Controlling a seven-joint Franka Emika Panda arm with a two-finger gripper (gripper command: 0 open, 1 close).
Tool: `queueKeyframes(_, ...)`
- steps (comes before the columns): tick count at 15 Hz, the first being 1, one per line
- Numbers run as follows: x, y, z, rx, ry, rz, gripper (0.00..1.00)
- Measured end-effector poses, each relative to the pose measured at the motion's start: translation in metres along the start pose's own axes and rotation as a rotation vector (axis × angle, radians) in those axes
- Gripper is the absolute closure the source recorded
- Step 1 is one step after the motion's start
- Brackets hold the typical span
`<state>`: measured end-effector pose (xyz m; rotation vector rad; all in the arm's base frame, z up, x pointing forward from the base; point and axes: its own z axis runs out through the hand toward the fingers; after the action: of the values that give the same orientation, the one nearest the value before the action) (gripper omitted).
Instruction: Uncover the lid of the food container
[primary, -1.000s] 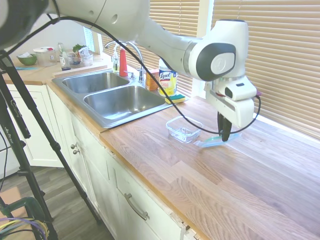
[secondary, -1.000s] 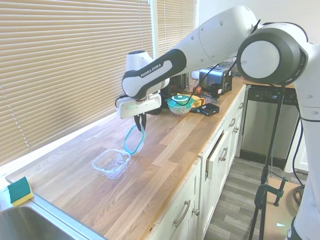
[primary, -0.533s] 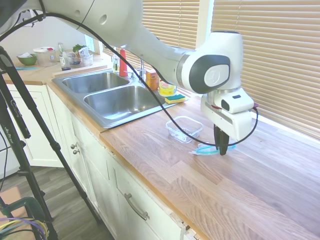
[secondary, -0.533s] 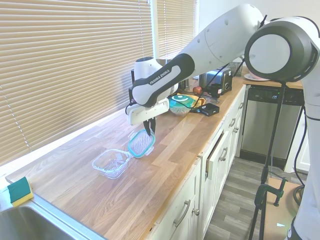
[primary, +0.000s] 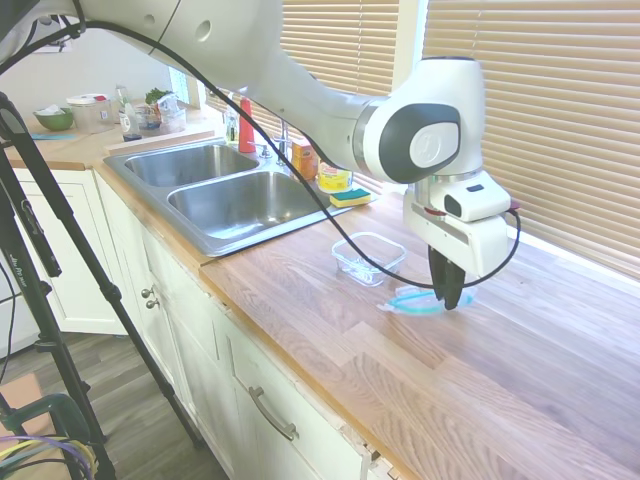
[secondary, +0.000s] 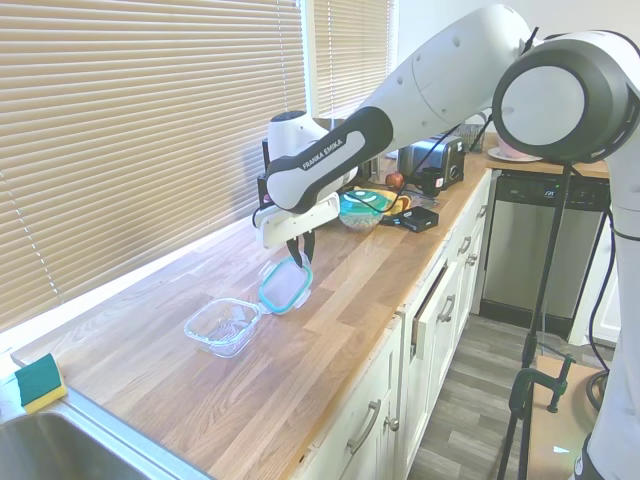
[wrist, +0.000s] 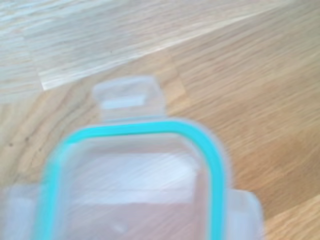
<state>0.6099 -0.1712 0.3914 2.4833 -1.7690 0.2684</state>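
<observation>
So from the sink side, the hard part looks done: the food container (primary: 368, 257) sits open and bare on the wooden counter (primary: 520, 370), and the lid (primary: 425, 300) is off it, just to its right and lying nearly flat. The gripper (primary: 452, 297) is pinched shut on the lid's far edge.

From the other side, the lid (secondary: 285, 286) looks more tilted, lower edge about on the wood, upper edge clamped in the gripper (secondary: 300, 260), bowl (secondary: 223, 325) just left of it.

Wrist cam is just blurry teal rim (wrist: 131, 175) and a snap tab (wrist: 129, 97) over wood. I'd guess all that's left is letting go.
</observation>
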Motion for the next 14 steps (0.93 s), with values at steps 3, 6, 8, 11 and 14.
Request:
queueKeyframes(3,-0.008,-0.005,-0.005,0.0,0.029,-0.001,0.0)
queueKeyframes(6,-0.015,-0.011,-0.045,0.039,0.096,0.006,0.0)
queueKeyframes(8,-0.022,-0.011,-0.078,0.063,0.127,0.008,0.0)
queueKeyframes(11,-0.039,-0.01,-0.114,0.074,0.146,0.003,0.0)
queueKeyframes(14,-0.063,-0.009,-0.155,0.102,0.134,-0.01,0.0)
